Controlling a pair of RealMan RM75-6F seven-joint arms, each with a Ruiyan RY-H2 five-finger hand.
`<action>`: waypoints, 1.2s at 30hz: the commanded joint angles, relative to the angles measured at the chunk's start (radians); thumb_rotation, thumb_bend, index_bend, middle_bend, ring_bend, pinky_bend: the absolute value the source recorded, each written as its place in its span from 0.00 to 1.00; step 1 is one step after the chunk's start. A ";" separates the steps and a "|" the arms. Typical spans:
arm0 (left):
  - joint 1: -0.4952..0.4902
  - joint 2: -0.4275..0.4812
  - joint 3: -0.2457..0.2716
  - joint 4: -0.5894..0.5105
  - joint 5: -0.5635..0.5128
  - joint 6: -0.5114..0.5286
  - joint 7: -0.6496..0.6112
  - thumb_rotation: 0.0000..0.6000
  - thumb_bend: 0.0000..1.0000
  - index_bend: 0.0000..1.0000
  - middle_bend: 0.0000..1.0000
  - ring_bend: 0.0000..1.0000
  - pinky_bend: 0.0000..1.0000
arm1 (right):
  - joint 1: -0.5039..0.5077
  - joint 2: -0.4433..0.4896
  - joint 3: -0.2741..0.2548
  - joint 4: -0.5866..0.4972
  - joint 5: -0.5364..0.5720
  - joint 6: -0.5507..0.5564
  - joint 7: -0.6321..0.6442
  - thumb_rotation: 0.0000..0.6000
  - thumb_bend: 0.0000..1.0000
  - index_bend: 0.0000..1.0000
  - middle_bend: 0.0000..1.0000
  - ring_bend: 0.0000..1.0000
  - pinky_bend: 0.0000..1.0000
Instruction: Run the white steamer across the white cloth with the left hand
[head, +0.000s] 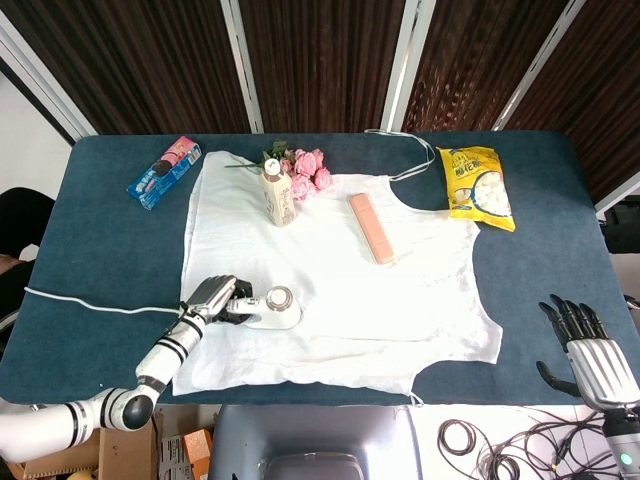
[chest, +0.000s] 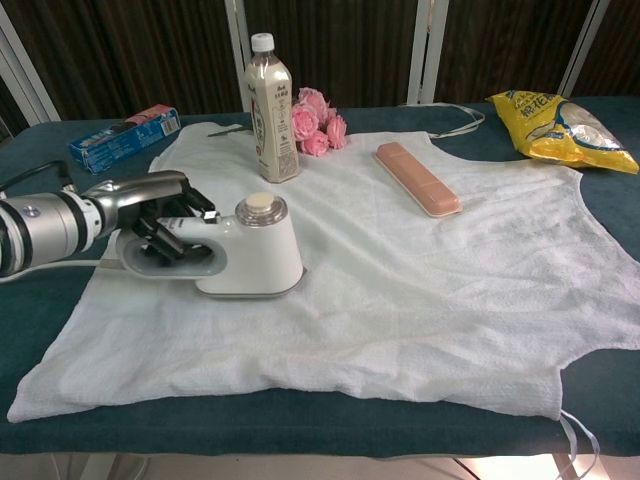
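Observation:
The white cloth (head: 340, 280) (chest: 400, 270) lies spread over the blue table. The white steamer (head: 272, 309) (chest: 245, 257), with a round tan cap on top, rests flat on the cloth's near left part. My left hand (head: 213, 298) (chest: 160, 215) grips the steamer's handle, fingers wrapped through its loop. A white cord (head: 90, 304) trails from there to the left across the table. My right hand (head: 592, 352) hovers off the table's near right corner, fingers spread, holding nothing; the chest view does not show it.
On the cloth stand a beige drink bottle (head: 278, 194) (chest: 268, 108), pink roses (head: 306, 172) (chest: 315, 120) and a pink case (head: 371, 228) (chest: 417, 178). A yellow snack bag (head: 476, 186) (chest: 555, 128) lies far right, a blue-pink packet (head: 163, 171) (chest: 125, 137) far left.

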 joint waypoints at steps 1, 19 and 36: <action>-0.001 -0.007 0.007 0.006 0.009 0.004 0.002 1.00 0.51 1.00 0.87 0.82 0.77 | -0.002 0.001 0.001 0.000 0.000 0.004 0.003 1.00 0.26 0.00 0.00 0.00 0.00; -0.077 -0.193 -0.073 0.413 -0.103 0.030 0.059 1.00 0.50 1.00 0.87 0.82 0.77 | -0.001 0.008 -0.003 0.008 -0.005 -0.001 0.024 1.00 0.26 0.00 0.00 0.00 0.00; 0.023 -0.008 -0.072 0.195 -0.038 0.103 0.024 1.00 0.49 1.00 0.87 0.82 0.77 | 0.004 -0.001 -0.008 0.004 -0.007 -0.012 -0.003 1.00 0.26 0.00 0.00 0.00 0.00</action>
